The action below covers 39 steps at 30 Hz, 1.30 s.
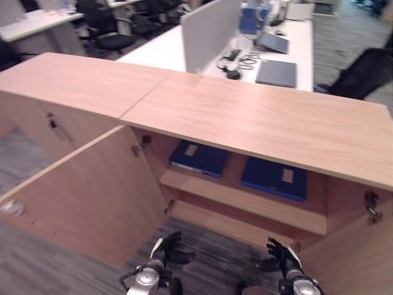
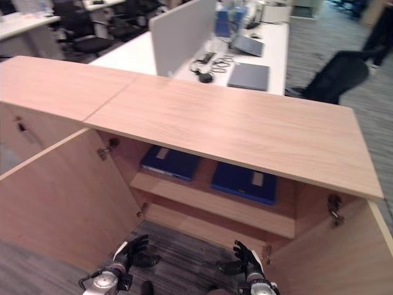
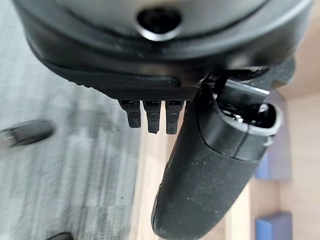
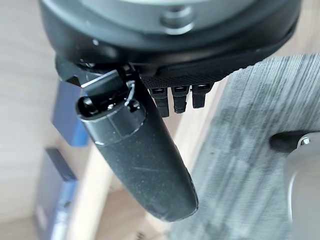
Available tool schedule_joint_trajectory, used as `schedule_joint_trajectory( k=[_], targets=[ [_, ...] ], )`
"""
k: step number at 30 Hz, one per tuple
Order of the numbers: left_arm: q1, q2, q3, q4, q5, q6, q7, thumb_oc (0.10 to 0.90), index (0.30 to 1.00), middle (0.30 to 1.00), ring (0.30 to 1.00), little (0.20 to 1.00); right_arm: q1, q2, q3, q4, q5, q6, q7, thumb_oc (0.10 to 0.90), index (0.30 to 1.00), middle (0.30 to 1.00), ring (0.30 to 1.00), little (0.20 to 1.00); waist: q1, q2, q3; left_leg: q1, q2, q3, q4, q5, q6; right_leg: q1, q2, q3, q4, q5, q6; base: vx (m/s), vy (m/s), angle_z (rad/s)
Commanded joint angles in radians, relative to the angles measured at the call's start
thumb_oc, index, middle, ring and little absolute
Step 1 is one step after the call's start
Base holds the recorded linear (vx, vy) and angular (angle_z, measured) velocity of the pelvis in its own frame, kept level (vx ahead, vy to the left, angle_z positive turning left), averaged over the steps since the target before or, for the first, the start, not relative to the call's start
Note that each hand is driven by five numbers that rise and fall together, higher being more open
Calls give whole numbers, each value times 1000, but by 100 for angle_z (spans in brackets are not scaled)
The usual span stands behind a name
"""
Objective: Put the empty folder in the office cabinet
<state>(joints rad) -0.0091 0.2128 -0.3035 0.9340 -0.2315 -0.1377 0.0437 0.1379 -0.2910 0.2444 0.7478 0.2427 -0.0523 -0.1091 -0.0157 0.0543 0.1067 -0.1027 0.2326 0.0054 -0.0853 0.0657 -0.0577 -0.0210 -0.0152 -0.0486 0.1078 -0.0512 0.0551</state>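
Note:
The wooden office cabinet [image 1: 245, 117] stands open in front of me. Two blue folders lie flat on its upper shelf [image 1: 245, 200], one on the left [image 1: 199, 158] and one on the right [image 1: 274, 178]. My left hand [image 1: 169, 249] and right hand [image 1: 282, 255] hang low over the carpet before the cabinet's opening, both open and holding nothing. The left wrist view shows the left hand's straight thumb [image 3: 200, 190] with the folders [image 3: 272, 167] beyond it. In the right wrist view the folders [image 4: 70, 115] lie past the right thumb [image 4: 145, 170].
The cabinet's left door [image 1: 80, 190] swings wide towards me, and the right door [image 1: 356, 258] stands open at the lower right. Behind the cabinet is a white desk [image 1: 159, 49] with a grey divider [image 1: 209, 34], laptops and cables. Office chairs [image 1: 107, 27] stand further back.

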Motion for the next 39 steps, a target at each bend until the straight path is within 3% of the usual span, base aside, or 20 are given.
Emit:
schedule_joint_trajectory(
  k=[1, 3, 5, 6, 9, 10, 13, 15, 21, 24, 28, 29, 30, 32, 33, 34, 35, 36, 37, 39],
  targets=[
    [-93, 26, 12, -28, -6, -43, 16, 800, 900, 900, 900, 900, -87, -49, 4, -111, -68, -73, -1, 800, 900, 900, 900, 900, 14, -41, 28, 83, -52, 40, -2, 64, -137, 70, -104, -48, -36, -70, 115, -93, -80, 115],
    [-84, 22, 9, -23, 5, -41, 12, 800, 900, 900, 900, 900, -90, -55, 14, -102, -83, -74, -1, 800, 900, 900, 900, 900, 20, -40, 29, 76, -42, 40, -2, 72, -142, 85, -103, -69, -54, -69, 114, -108, -59, 89],
    [-45, 13, 18, -11, 15, -35, 5, 800, 900, 900, 900, 900, -101, -67, 18, -85, -92, -74, -6, 800, 900, 900, 900, 900, 29, -41, 51, 53, -4, 120, 28, 107, -131, 123, -116, -125, -91, -58, 109, -174, -12, 82],
    [-45, 14, 19, -11, 16, -35, 5, 800, 900, 900, 900, 900, -102, -67, 18, -85, -91, -75, -6, 800, 900, 900, 900, 900, 29, -42, 53, 56, -4, 121, 28, 106, -131, 126, -117, -125, -91, -58, 110, -154, 51, 36],
    [-13, 8, 40, -22, 19, -25, -12, 800, 900, 900, 900, 900, -114, -60, 9, -55, -74, -71, -7, 800, 900, 900, 900, 900, 0, -43, 50, 71, 102, 419, 83, 124, -123, 126, -132, -220, -123, -32, 103, -177, 74, 76],
    [2, 7, 58, -2, 33, -20, -21, 800, 900, 900, 900, 900, -99, -58, 17, -50, -84, -67, 8, 800, 900, 900, 900, 900, -20, -45, 35, 118, 147, 529, 104, 107, -149, 136, -148, -264, -142, -28, 110, -107, 116, 113],
    [10, -1, 64, 42, 68, -17, -19, 800, 900, 900, 900, 900, -81, -57, 23, -56, -90, -64, 17, 800, 900, 900, 900, 900, -21, -41, 30, 132, 154, 533, 127, 97, -148, 146, -150, -313, -160, -1, 109, -73, 69, 71],
    [34, -5, 74, 89, 96, -14, -15, 800, 900, 900, 900, 900, -79, -54, 27, -45, -94, -64, 19, 800, 900, 900, 900, 900, -7, -39, 23, 131, 127, 489, 109, 89, -148, 170, -161, -338, -174, 11, 116, 147, 129, 87],
    [34, 14, 79, 112, 114, -11, -22, 800, 900, 900, 900, 900, -91, -45, 24, -42, -108, -58, 17, 800, 900, 900, 900, 900, 20, -64, 31, 120, 69, 459, 86, 68, -112, 194, -207, -353, -126, -2, 131, 134, 138, 35],
    [8, 31, 73, 98, 106, -11, -27, 800, 900, 900, 900, 900, -115, -37, 16, -25, -103, -56, 15, 800, 900, 900, 900, 900, 34, -80, 42, 85, 28, 441, 115, 35, -82, 178, -249, -355, -60, -15, 141, 93, 189, 28],
    [-27, 53, 59, 52, 100, -15, -32, 800, 900, 900, 900, 900, -137, -31, 16, -26, -112, -57, 28, 800, 900, 900, 900, 900, 40, -95, 54, 70, -30, 434, 129, -17, -34, 100, -317, -333, 116, -5, 167, 71, 170, 9],
    [-36, 59, 59, 44, 101, -15, -28, 800, 900, 900, 900, 900, -138, -25, 18, -29, -112, -58, 31, 800, 900, 900, 900, 900, 36, -98, 59, 78, -43, 431, 123, -24, -26, 69, -328, -319, 165, 15, 176, 72, 135, 6],
    [-49, 66, 64, 27, 86, -20, -18, 800, 900, 900, 900, 900, -151, -16, 20, -2, -104, -58, 28, 800, 900, 900, 900, 900, 27, -95, 74, 87, -58, 433, 116, -34, -9, 13, -339, -289, 252, 82, 194, 103, 179, 4],
    [-50, 73, 68, 11, 75, -20, -15, 800, 900, 900, 900, 900, -151, -10, 15, 1, -98, -57, 27, 800, 900, 900, 900, 900, 23, -87, 81, 95, -62, 433, 106, -37, 1, -30, -328, -259, 312, 96, 200, 130, 125, 4],
    [-50, 74, 63, -4, 63, -27, -11, 800, 900, 900, 900, 900, -134, -2, 7, 18, -84, -62, 24, 800, 900, 900, 900, 900, 2, -68, 91, 133, -82, 403, 67, -43, 5, -83, -246, -180, 301, 38, 190, 216, 63, -1],
    [-56, 72, 56, 3, 65, -28, -10, 800, 900, 900, 900, 900, -131, -2, 7, 38, -80, -60, 21, 800, 900, 900, 900, 900, -11, -65, 93, 142, -95, 389, 52, -42, 4, -86, -209, -153, 245, 3, 177, 212, 57, -7],
    [-57, 72, 57, 3, 65, -29, -10, 800, 900, 900, 900, 900, -132, -2, 7, 39, -80, -60, 21, 800, 900, 900, 900, 900, -10, -62, 92, 139, -91, 389, 53, -40, 2, -86, -205, -154, 238, 9, 175, 162, -56, 7],
    [-73, 72, 58, 22, 71, -30, -4, 800, 900, 900, 900, 900, -121, -7, 10, 61, -79, -58, 15, 800, 900, 900, 900, 900, -23, -71, 89, 155, -115, 375, 40, -49, -2, -81, -182, -131, 106, 3, 156, 124, -81, 29],
    [-76, 68, 44, 23, 79, -29, -8, 800, 900, 900, 900, 900, -113, -4, 4, 65, -73, -60, 12, 800, 900, 900, 900, 900, -28, -73, 86, 153, -119, 368, 41, -49, -5, -66, -177, -126, 59, 9, 157, 167, -91, 53],
    [-69, 52, 39, 35, 88, -34, -11, 800, 900, 900, 900, 900, -102, 1, 3, 94, -66, -59, 18, 800, 900, 900, 900, 900, -36, -72, 78, 165, -126, 370, 31, -52, -4, -58, -169, -111, 31, 21, 152, 92, -51, 76]
  ],
)
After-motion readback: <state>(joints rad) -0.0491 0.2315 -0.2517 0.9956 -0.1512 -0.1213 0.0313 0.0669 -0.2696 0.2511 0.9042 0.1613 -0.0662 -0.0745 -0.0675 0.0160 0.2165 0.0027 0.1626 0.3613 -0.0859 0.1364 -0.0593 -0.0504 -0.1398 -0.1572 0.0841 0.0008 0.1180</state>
